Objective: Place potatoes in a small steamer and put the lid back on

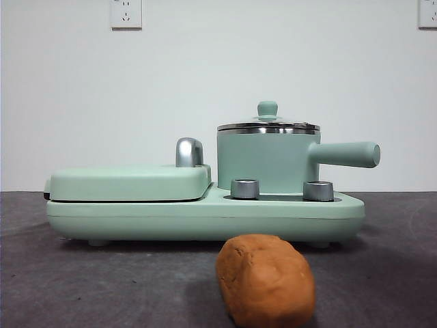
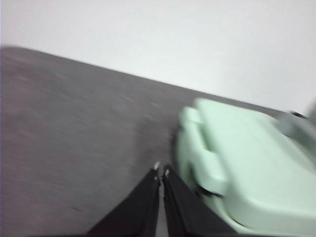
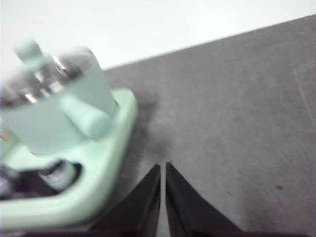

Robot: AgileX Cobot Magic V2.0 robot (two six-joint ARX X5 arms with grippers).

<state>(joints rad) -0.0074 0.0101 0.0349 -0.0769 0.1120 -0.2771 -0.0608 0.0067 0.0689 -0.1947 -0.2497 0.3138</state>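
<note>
Potato (image 1: 266,280) comes first in the front view: one orange-brown lump lying on the dark bench at its near edge, apart from the mint-green cooker base (image 1: 205,215) behind it. It sits in open space, so I judge it is laid out for an easy pick. One small steamer (image 1: 268,160) stands on the right end of that base, its stubby handle pointing right, and one lid (image 1: 268,125) rests on its steel rim — closed, so the lid must come off before anything goes in. One flat griddle cover (image 1: 130,182) fills the left end, and two steel knobs (image 1: 245,188) sit on the base's front edge. No arm shows here.

Left wrist view, blurred: the left gripper (image 2: 161,171) hangs over bare bench just beside the griddle cover (image 2: 247,177), jaws pressed together and holding nothing.

Right wrist view, also blurred: the right gripper (image 3: 163,169) hangs over bench beside the base's corner, near the small steamer (image 3: 59,113) — jaws likewise together, empty. The lid (image 3: 47,69) sits on the steamer here too.
</note>
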